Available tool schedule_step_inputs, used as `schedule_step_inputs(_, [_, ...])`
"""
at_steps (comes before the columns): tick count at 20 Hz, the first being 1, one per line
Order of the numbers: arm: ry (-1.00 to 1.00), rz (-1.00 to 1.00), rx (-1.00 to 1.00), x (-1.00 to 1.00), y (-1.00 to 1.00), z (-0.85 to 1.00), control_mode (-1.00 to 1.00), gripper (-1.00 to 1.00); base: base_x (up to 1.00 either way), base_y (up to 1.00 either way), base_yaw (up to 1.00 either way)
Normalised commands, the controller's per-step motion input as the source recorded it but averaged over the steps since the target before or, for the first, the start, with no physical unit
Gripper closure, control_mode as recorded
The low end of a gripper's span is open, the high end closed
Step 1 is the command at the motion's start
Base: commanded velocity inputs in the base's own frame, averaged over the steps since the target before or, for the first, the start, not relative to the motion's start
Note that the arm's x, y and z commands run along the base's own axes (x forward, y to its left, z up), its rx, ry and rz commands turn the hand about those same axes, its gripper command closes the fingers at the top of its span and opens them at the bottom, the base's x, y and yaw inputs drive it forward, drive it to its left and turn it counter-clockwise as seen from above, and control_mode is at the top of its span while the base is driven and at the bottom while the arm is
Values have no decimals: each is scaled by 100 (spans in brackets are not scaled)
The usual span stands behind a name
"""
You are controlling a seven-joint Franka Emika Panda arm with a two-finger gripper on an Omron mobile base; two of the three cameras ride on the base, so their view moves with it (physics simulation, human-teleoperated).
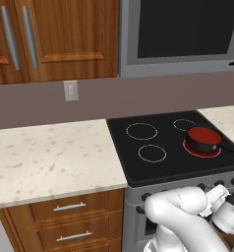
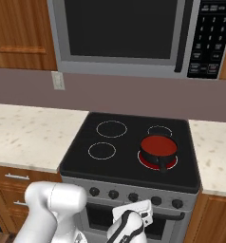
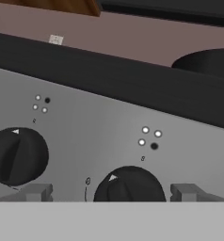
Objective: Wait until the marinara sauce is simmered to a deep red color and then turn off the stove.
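The stove (image 1: 138, 170) is set between two stretches of pale speckled countertop (image 1: 45, 157), one on each side. Four white-outlined burner circles are marked on its black glass top. A small dark saucepan (image 2: 158, 151) is carried on the front right burner, where a red ring (image 2: 144, 163) glows beneath it; the marinara sauce (image 2: 158, 145) inside is seen as deep red.

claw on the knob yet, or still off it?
Apart. In the hand view the claw stands open, one fingertip left of the knob and the other right of it, with bare steel stove panel between each fingertip and the knob.
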Motion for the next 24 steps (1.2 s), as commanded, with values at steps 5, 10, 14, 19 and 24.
schedule_step_inputs(5, [0,0,0,12,0,0,-100,-100,0,0,0])
schedule_step_inputs(10, [0,0,0,9,-3,0,-100,-100,0,0,0])
schedule_step_inputs(14, [0,0,0,0,-11,0,-100,-100,0,0,0])
schedule_step_inputs(19, [0,0,0,0,-6,0,-100,-100,0,0,0])
schedule_step_inputs(24, [0,0,0,0,0,0,-100,100,0,0,0])
